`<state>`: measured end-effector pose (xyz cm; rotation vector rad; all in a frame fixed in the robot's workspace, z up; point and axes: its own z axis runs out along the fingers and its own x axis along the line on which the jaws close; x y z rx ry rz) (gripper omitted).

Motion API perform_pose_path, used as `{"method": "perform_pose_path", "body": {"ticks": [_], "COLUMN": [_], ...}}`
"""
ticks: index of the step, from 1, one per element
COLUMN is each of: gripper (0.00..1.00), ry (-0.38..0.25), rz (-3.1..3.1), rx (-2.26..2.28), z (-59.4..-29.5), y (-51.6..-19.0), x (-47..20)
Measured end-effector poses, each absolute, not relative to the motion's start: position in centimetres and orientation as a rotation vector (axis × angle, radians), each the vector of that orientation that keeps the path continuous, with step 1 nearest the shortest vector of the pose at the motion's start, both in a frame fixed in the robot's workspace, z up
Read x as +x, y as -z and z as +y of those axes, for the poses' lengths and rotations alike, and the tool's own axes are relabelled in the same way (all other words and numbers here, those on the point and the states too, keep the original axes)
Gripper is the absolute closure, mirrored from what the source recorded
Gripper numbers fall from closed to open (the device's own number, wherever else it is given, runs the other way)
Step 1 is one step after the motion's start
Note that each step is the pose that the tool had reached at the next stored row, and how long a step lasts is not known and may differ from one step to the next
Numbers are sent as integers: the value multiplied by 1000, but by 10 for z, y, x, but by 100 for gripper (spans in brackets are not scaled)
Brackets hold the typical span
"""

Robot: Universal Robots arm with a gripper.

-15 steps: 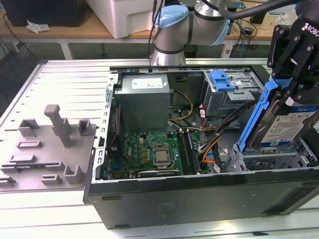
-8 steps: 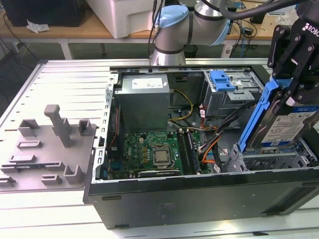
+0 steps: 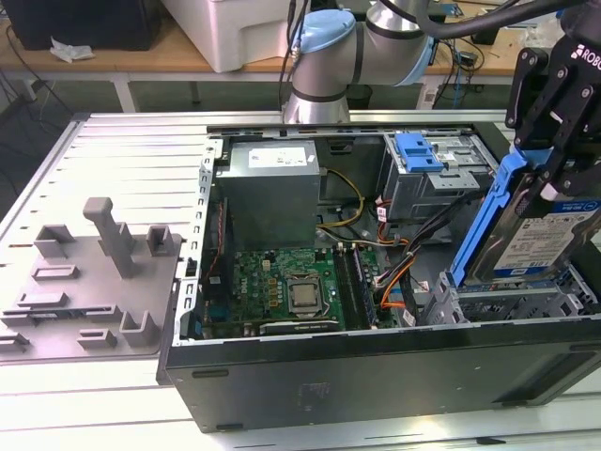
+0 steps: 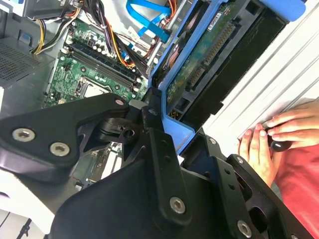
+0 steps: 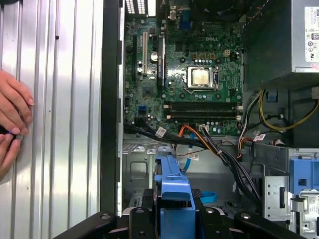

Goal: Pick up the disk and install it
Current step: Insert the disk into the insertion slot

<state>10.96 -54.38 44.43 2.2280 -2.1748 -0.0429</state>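
The disk [image 3: 543,237], a silver drive with a white and blue label in a blue plastic carrier, hangs steeply tilted over the drive bay [image 3: 512,299] at the exterior view's right end of the open computer case [image 3: 376,376]. My black gripper [image 3: 547,155] is shut on the disk's upper end. In the second wrist view the disk [image 4: 207,64] shows its green circuit-board underside, with the gripper [image 4: 159,117] clamped on the carrier's end. In the first wrist view the carrier's blue edge [image 5: 172,183] sticks out from the gripper [image 5: 172,215] above the bay floor.
Inside the case lie the motherboard [image 3: 282,282], the grey power supply [image 3: 272,188], orange and black cables [image 3: 394,272] and another blue carrier [image 3: 418,150]. A grey fixture [image 3: 103,272] sits on the slatted table. A person's hands [image 4: 269,134] rest on the table beside the case.
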Motion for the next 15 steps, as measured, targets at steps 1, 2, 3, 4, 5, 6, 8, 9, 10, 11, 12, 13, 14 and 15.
{"method": "perform_pose_path", "body": {"ticks": [1, 2, 3, 4, 5, 6, 8, 9, 10, 11, 12, 13, 14, 15], "gripper": [63, 63, 63, 63, 63, 63, 63, 63, 63, 63, 63, 63, 63, 63], "ry": [43, 43, 43, 43, 43, 43, 43, 43, 43, 43, 43, 43, 43, 43], "rz": [-2175, -2175, -2175, -2175, -2175, -2175, -2175, -2175, -2175, -2175, -2175, -2175, -2175, -2175], "rx": [2228, 2228, 2228, 2228, 2228, 2228, 2228, 2228, 2228, 2228, 2228, 2228, 2228, 2228], "z": [-544, -544, -544, -544, -543, -543, -543, -543, -543, -543, -542, -542, -542, -542], "y": [-444, -444, -444, -444, -444, -444, -444, -444, -444, -444, -444, -444, -444, -443], "x": [110, 109, 109, 109, 108, 108, 108, 108, 108, 108, 108, 108, 108, 108]}}
